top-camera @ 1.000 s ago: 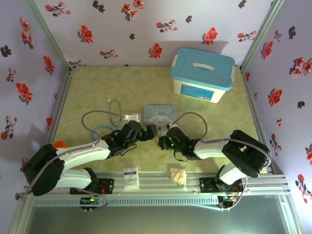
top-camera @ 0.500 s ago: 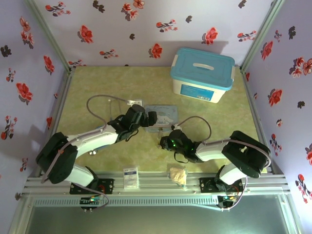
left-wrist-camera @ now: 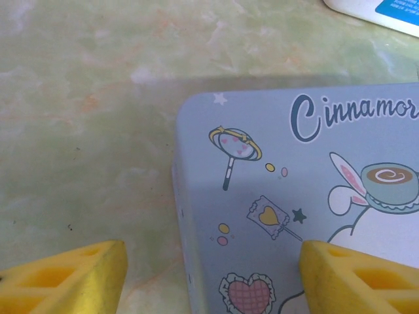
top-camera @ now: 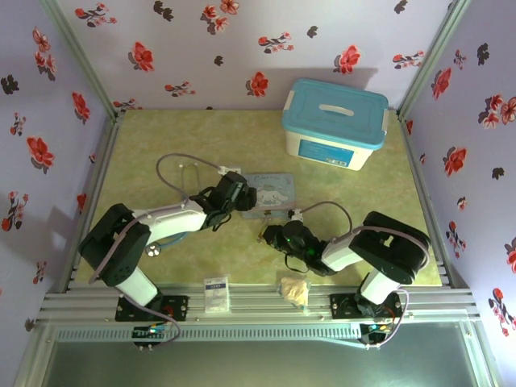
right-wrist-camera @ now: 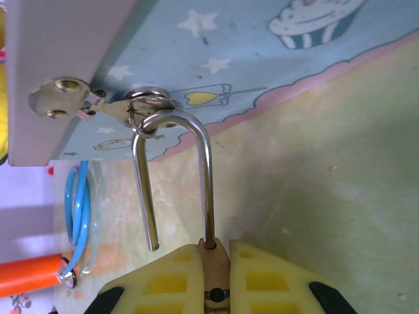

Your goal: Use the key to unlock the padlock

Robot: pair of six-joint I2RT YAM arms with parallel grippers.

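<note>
Well, closest to the arms, the right end effector (right-wrist-camera: 214,252) is clenched on the padlock (right-wrist-camera: 207,183). Its two yellow fingers (right-wrist-camera: 177,275) squeeze the thin gold body from both sides. It sits low over the worktop (right-wrist-camera: 340,196), just beside the tin (right-wrist-camera: 262,59).

The lock looks open already, I think. One leg of the shiny silver hoop goes down into the gold body. The other leg hangs free, with its tip out of the body. So the unlocking part seems done. The hoop is hooked through the little metal ring (right-wrist-camera: 149,99) on the tin's side. What may be left is to slip it out. Where the key is, I cannot tell.

The padlock is very small and gold. It has a thin bright hoop shaped like a U.

A bit farther back, the left end effector (left-wrist-camera: 213,255) is released. Its own yellow fingers (left-wrist-camera: 72,275) stand wide apart over a corner of the pale blue cartoon tin, holding nothing. Farthest away sits a white box (top-camera: 334,121) with a blue lid.
</note>
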